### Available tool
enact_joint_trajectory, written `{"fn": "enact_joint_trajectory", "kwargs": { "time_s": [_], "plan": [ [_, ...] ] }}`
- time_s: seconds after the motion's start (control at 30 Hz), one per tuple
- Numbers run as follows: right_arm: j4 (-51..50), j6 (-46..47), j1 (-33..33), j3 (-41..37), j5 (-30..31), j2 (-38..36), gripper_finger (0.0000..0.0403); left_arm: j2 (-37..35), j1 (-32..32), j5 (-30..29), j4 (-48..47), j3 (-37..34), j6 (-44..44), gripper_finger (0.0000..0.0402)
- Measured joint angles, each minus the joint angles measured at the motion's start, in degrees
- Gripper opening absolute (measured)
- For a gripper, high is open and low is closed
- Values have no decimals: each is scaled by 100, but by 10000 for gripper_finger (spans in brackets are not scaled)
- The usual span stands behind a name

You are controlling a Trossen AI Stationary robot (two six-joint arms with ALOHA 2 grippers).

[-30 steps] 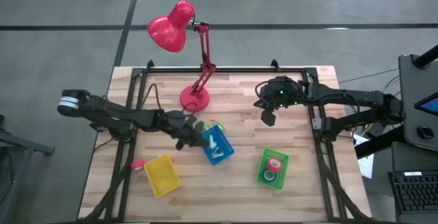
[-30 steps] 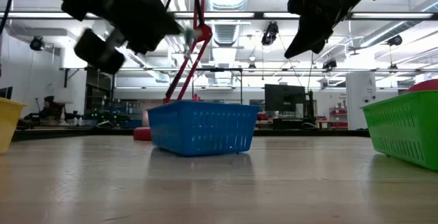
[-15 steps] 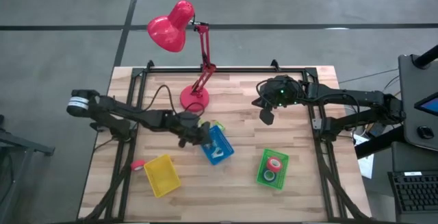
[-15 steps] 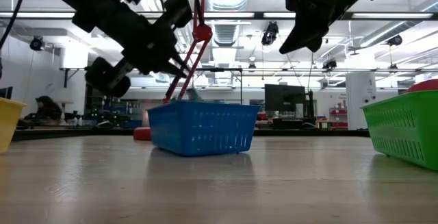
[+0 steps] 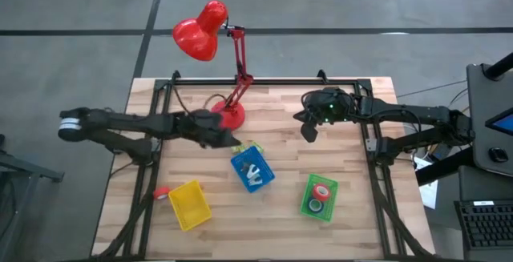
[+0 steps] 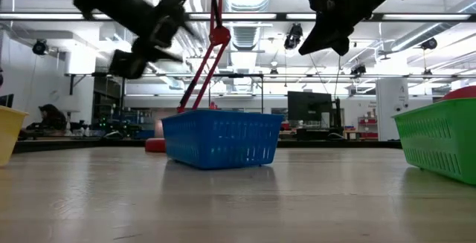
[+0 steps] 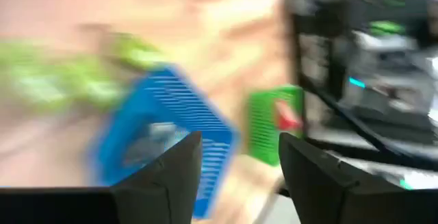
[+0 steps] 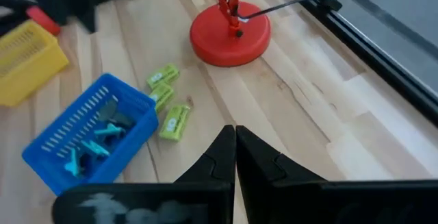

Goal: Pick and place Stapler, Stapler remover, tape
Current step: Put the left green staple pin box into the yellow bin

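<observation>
A blue basket (image 5: 253, 169) on the table's middle holds pale blue stapler removers (image 8: 87, 147) and a grey piece. My left gripper (image 5: 232, 140) hangs open above the table, just left of and beyond that basket, with nothing between its fingers (image 7: 239, 162). Red-rimmed tape rolls (image 5: 322, 191) lie in the green basket (image 5: 319, 196) at the near right. A small red thing (image 5: 161, 192) lies beside the yellow basket (image 5: 188, 204); I cannot tell whether it is the stapler. My right gripper (image 5: 309, 132) hangs shut and empty over the far right part of the table.
The red desk lamp's base (image 5: 228, 115) stands right behind my left gripper, and its head reaches past the table's far edge. Three small green packets (image 8: 168, 101) lie on the wood between the lamp base and the blue basket. Bare wood shows between the baskets.
My left gripper was high over the blue basket's left rim with a small pale thing, opened and let it go there. It has since drawn back toward the far left, near the lamp base. The right gripper has kept almost still.
</observation>
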Motion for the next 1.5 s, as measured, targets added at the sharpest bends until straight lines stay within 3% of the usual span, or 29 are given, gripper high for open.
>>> {"fn": "enact_joint_trajectory", "kwargs": {
  "time_s": [0.1, 0.23, 0.47, 0.57, 0.77, 1.0, 1.13, 1.23, 1.5],
  "plan": [
    [36, 350, 0, 0, 3, 0, 8, -322, 535, 90, -1570, -17, -348, 203],
    [59, 682, 4, 0, 230, 0, 8, -345, 1123, 551, -2304, -58, 228, 204],
    [61, 1438, 1, 0, 628, 0, 8, 282, 1406, 578, -1954, -53, 1407, 235],
    [61, 1548, 4, 0, 629, 0, 8, 641, 1437, 414, -1890, -20, 1235, 273],
    [-43, 917, -80, 0, 593, -16, 8, 1371, 1420, 390, -1364, 252, 451, 324],
    [-669, 491, -191, 0, 552, -163, 8, 2373, 1344, 370, -1442, 868, 80, 328],
    [-869, 138, -199, 0, 538, -270, 8, 2783, 1261, 438, -2049, 1216, -41, 327],
    [-992, -96, -198, 0, 537, -380, 8, 2995, 1201, 440, -2462, 1378, -41, 324],
    [-1020, -414, -197, 0, 541, -655, 8, 3218, 1090, 280, -2508, 1509, -164, 321]
  ]
}}
